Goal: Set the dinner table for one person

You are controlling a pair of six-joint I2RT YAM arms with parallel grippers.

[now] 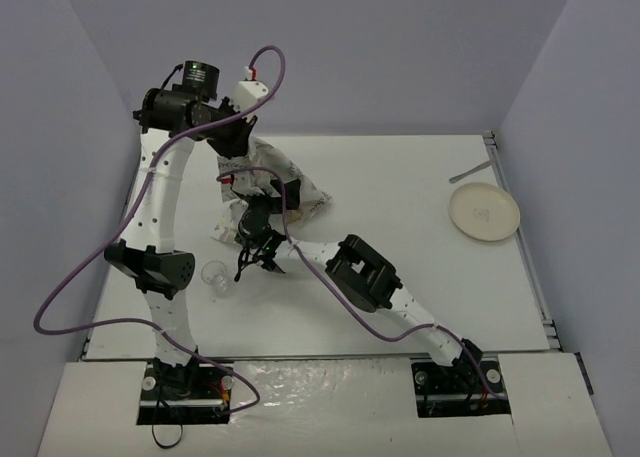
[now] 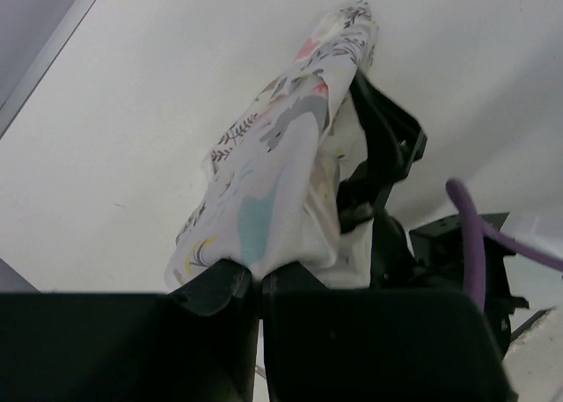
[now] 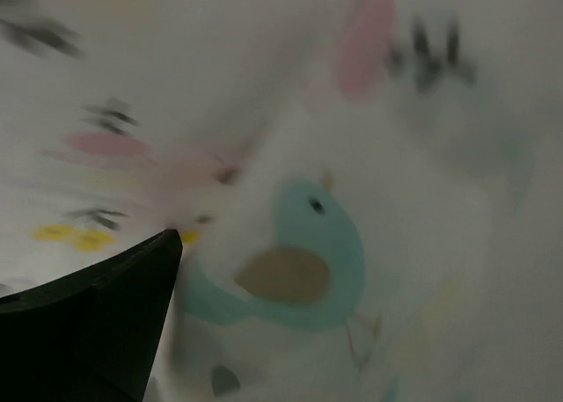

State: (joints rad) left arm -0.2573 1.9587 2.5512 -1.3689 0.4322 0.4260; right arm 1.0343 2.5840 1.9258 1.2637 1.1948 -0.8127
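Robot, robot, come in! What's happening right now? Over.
Left gripper shut on printed cloth, held up over dinner table. Right gripper against the cloth, grip unclear. Clear glass beside it, plate far right.

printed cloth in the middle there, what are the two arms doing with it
The left gripper is shut on the animal-print cloth, holding part of it up off the dinner table. The right gripper is close against the cloth lower down; whether it grips is unclear. A clear glass sits beside them, and a cream plate and a metal utensil lie at the far right edge.
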